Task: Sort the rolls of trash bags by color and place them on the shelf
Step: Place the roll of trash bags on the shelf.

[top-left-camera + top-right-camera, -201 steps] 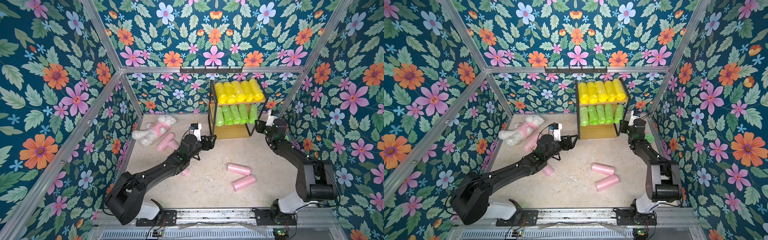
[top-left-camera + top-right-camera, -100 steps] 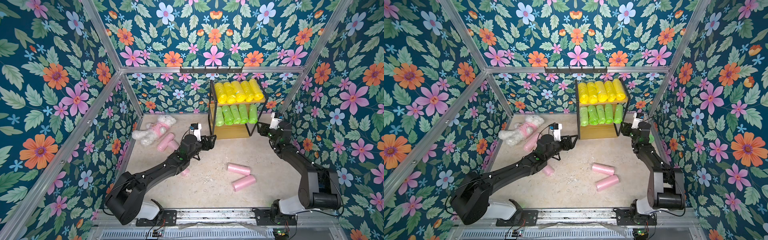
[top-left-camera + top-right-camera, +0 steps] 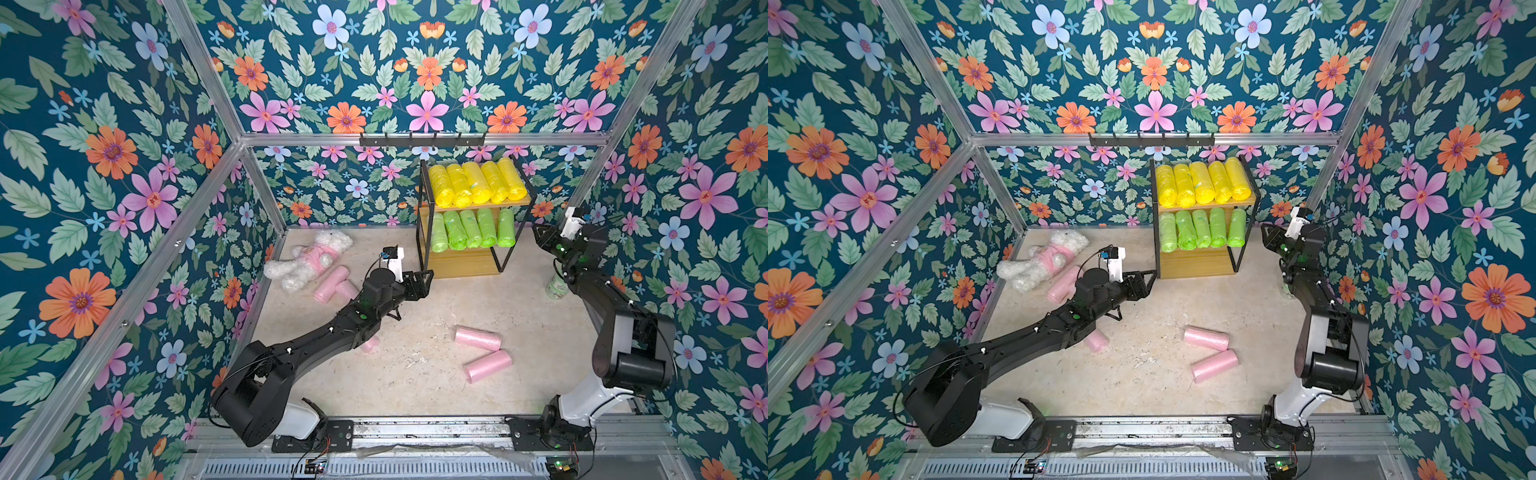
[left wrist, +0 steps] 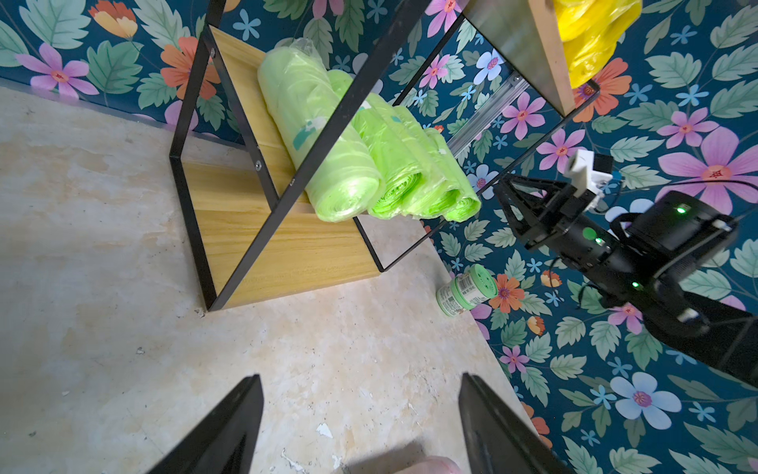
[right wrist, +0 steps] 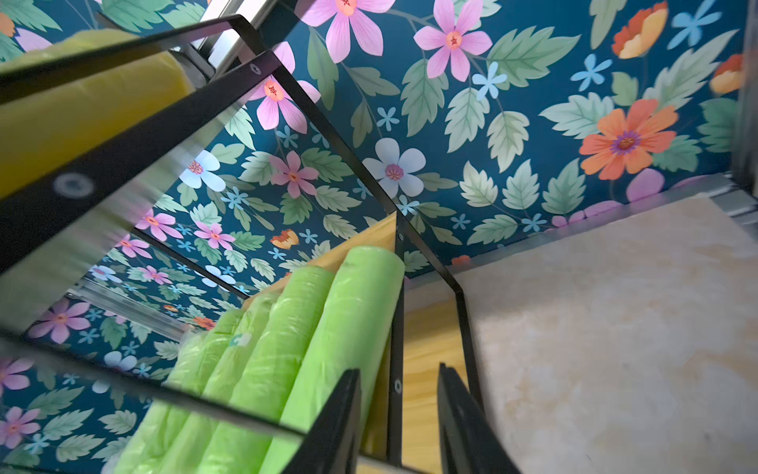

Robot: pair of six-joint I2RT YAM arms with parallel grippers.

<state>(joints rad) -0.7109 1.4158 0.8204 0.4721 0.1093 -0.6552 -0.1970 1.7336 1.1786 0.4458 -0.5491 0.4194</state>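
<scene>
The shelf [image 3: 465,262] [image 3: 1196,262] stands at the back. Several yellow rolls of trash bags [image 3: 478,183] fill its top board and several green rolls [image 3: 473,228] [image 5: 320,328] its middle board; the bottom board is bare. Pink rolls lie on the floor: two [image 3: 477,337] [image 3: 487,365] at centre right, two [image 3: 336,282] by the plush toy, one [image 3: 370,344] partly under my left arm. My left gripper [image 3: 428,276] [image 4: 361,385] is open and empty in front of the shelf's left post. My right gripper [image 3: 536,232] [image 5: 398,373] is partly open and empty, beside the shelf's right side.
A white plush toy [image 3: 307,259] in a pink shirt lies at the back left. A small green-lidded jar [image 3: 557,286] [image 4: 467,289] stands by the right wall, below my right arm. Flowered walls close in on three sides.
My right wrist has drawn back to the right, away from the shelf's side, and its jaws have narrowed. The left arm has not moved.
</scene>
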